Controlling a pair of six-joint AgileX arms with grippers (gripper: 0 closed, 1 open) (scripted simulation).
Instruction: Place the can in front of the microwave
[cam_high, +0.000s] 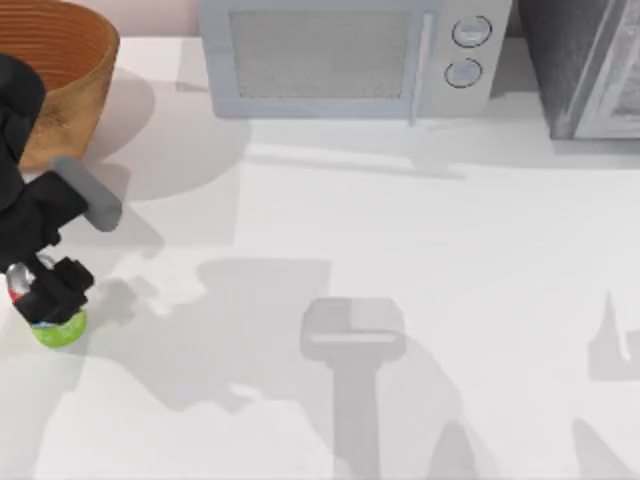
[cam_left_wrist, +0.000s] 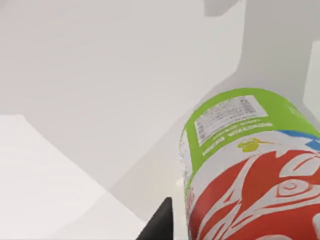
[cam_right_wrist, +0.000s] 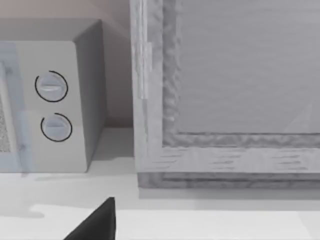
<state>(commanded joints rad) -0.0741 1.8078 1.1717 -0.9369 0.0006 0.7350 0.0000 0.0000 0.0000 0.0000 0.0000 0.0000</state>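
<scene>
Now, you had one can (cam_high: 58, 328), one microwave (cam_high: 350, 58), one wicker basket (cam_high: 60, 60) and one darker steel appliance (cam_high: 585, 65) on the white table (cam_high: 400, 250). The microwave stood along the table's far edge, near its middle, with its two round knobs (cam_high: 468, 50) toward the right; the steel appliance sat just beside it at the far right corner, and the basket at the far left corner. The can was at the table's left edge, well apart from the microwave. Your left gripper (cam_high: 50, 295) was right over the can, its black fingers (cam_high: 70, 285) at the can's upper part, with only the green base peeking out below them in the top view. Whether those fingers were clamped on the can, you could not tell. In the left wrist view the can (cam_left_wrist: 250, 170) loomed close beside one dark fingertip (cam_left_wrist: 160, 225). The right wrist view faced the microwave's (cam_right_wrist: 50, 100) knob end and the steel appliance (cam_right_wrist: 225, 95), with one dark fingertip (cam_right_wrist: 97, 222) low in front.
</scene>
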